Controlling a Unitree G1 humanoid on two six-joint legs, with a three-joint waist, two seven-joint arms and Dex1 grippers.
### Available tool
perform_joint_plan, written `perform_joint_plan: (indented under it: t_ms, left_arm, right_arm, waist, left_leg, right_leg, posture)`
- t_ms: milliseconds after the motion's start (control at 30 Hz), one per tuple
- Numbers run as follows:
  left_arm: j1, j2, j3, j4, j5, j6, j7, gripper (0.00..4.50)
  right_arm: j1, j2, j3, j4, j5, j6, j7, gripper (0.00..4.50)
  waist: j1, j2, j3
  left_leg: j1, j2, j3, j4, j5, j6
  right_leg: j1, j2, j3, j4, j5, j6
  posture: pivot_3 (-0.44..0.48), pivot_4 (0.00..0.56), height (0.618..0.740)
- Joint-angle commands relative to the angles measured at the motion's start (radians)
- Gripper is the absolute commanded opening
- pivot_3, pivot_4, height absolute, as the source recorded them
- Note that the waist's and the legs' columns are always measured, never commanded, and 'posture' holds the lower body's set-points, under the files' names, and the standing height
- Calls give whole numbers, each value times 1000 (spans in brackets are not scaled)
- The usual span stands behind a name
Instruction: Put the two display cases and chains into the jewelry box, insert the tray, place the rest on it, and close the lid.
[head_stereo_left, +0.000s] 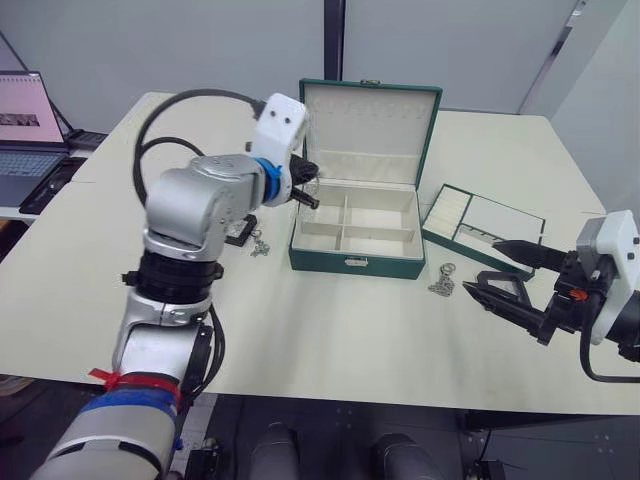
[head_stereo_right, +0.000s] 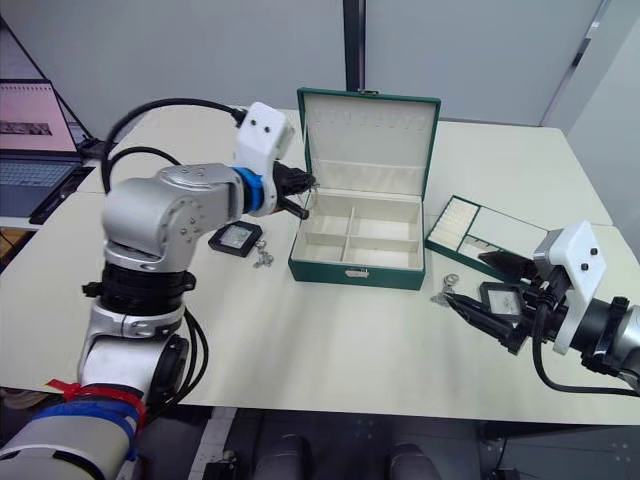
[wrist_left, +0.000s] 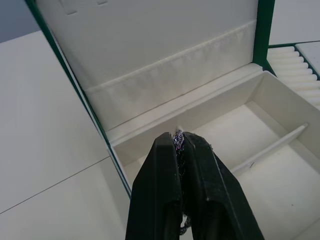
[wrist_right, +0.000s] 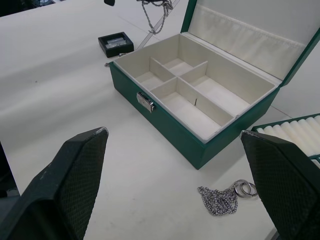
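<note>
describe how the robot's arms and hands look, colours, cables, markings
Both arms end in a white boxy wrist block with two black tapered fingers. The left hand sits past a blue ring on a silver rounded arm, with a black cable looping over it and red and blue tape lower down. The right hand has textured fingers, an orange spot and a black cable.

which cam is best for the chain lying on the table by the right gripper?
Right wrist view: the chain lies unobstructed between the open right gripper's fingers. Both eye views show it as a small silvery bunch by the jewelry box.
</note>
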Motion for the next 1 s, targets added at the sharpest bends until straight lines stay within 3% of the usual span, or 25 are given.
perform_joint_plan:
  t_ms: [33, 1000]
  left_arm:
    - [-40, -13, -5, 11, 23, -45, -5, 8]
    - [-91, -189, -62, 561, 249, -526, -14, 8]
  right_arm:
    - [-8, 3, -43, -26, 26, -20, -18, 4500]
    - [54, -24, -110, -70, 94, -7, -72, 4500]
  waist:
    - [0, 0, 0]
    - [2, 0, 0]
  left_leg:
    - [0, 0, 0, 0, 0, 0]
    - [0, -1, 0, 0, 0, 0]
  right_leg:
    - [0, 0, 0, 0, 0, 0]
    - [1, 0, 0, 0, 0, 0]
  posture:
    - [0, 150, 740]
    - [0, 150, 740]
